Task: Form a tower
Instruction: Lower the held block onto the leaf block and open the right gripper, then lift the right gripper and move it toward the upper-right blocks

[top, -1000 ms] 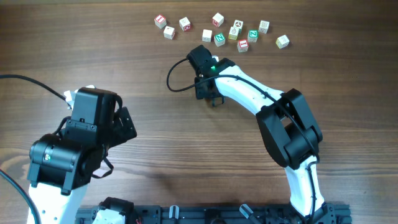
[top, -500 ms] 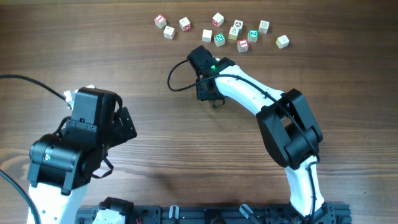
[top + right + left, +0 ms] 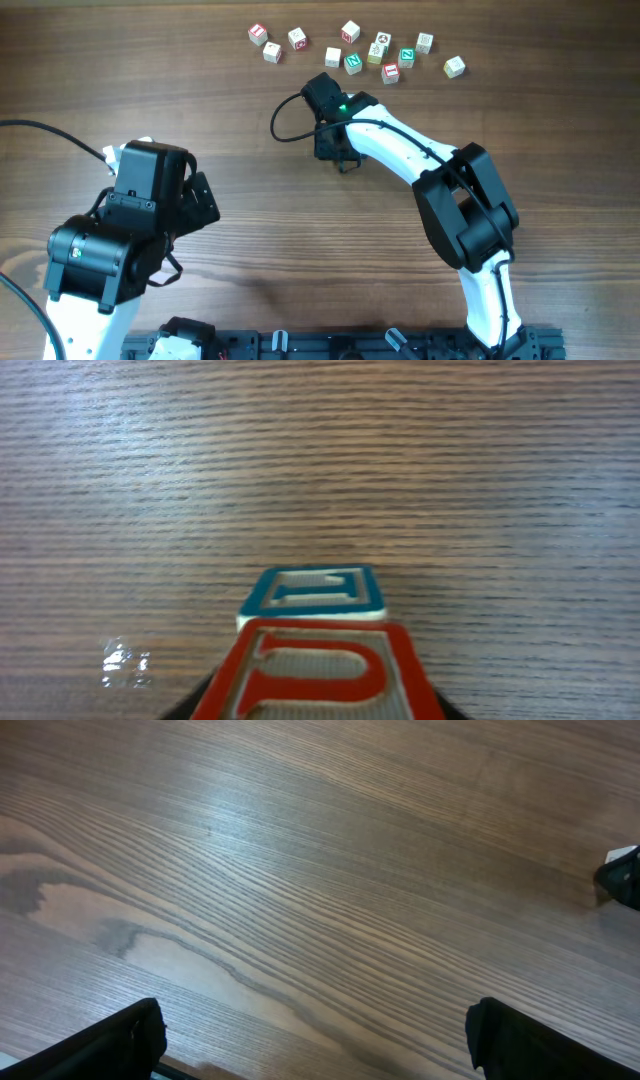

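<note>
A cube with a red letter face (image 3: 315,670) fills the bottom of the right wrist view, and my right gripper (image 3: 315,705) is partly open around it, its dark jaws flanking both lower sides. Just beyond it a cube with a blue-framed face (image 3: 312,592) rests on the wood. I cannot tell whether the red cube rests on anything. In the overhead view my right gripper (image 3: 338,152) points down at mid-table and hides both cubes. No tower is in view. My left gripper (image 3: 320,1055) is open over bare wood.
Several loose letter cubes (image 3: 350,50) lie scattered along the far edge, two of them green-faced (image 3: 353,62). A black cable (image 3: 285,125) loops left of the right wrist. The left arm (image 3: 150,200) sits at the near left. A dark object (image 3: 622,878) shows at the left wrist view's right edge.
The right wrist has barely shifted over the same spot. The left arm and the loose cubes have not moved.
</note>
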`<state>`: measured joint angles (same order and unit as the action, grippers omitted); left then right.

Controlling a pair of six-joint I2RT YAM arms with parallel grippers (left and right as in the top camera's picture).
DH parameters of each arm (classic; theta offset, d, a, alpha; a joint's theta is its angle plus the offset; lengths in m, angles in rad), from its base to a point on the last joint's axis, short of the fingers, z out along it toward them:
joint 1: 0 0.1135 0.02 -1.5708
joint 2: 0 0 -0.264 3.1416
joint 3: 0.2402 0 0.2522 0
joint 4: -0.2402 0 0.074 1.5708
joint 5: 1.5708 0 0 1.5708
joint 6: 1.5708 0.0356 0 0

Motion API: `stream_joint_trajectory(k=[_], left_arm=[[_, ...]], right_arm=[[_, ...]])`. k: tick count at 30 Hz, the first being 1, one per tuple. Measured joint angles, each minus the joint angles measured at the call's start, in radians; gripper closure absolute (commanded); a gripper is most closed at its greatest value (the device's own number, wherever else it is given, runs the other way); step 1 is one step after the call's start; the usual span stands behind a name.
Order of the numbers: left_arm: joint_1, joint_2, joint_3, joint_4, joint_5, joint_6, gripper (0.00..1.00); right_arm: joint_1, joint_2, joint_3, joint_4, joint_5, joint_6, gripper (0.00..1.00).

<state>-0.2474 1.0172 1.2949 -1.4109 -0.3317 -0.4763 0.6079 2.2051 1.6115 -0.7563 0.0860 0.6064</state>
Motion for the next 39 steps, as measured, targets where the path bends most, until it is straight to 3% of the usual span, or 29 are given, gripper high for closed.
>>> stream_joint_trajectory(k=[4, 6, 13, 19, 23, 29, 39], left_arm=[[0.000, 0.000, 0.000, 0.000, 0.000, 0.000, 0.00], [0.000, 0.000, 0.000, 0.000, 0.000, 0.000, 0.00], [0.000, 0.000, 0.000, 0.000, 0.000, 0.000, 0.00], [0.000, 0.000, 0.000, 0.000, 0.000, 0.000, 0.00], [0.000, 0.000, 0.000, 0.000, 0.000, 0.000, 0.00], [0.000, 0.000, 0.000, 0.000, 0.000, 0.000, 0.00], [0.000, 0.000, 0.000, 0.000, 0.000, 0.000, 0.00]], right_arm=[[0.003, 0.000, 0.002, 0.002, -0.006, -0.005, 0.26], [0.005, 0.000, 0.003, 0.002, -0.007, -0.008, 0.00], [0.005, 0.002, 0.098, -0.130, -0.019, -0.062, 0.00], [0.005, 0.002, 0.153, -0.111, -0.018, -0.114, 0.02], [0.005, 0.002, 0.153, -0.111, 0.001, -0.127, 0.22], [0.005, 0.002, 0.153, -0.111, 0.005, -0.134, 0.35], [0.005, 0.002, 0.153, -0.092, 0.009, -0.152, 0.27]])
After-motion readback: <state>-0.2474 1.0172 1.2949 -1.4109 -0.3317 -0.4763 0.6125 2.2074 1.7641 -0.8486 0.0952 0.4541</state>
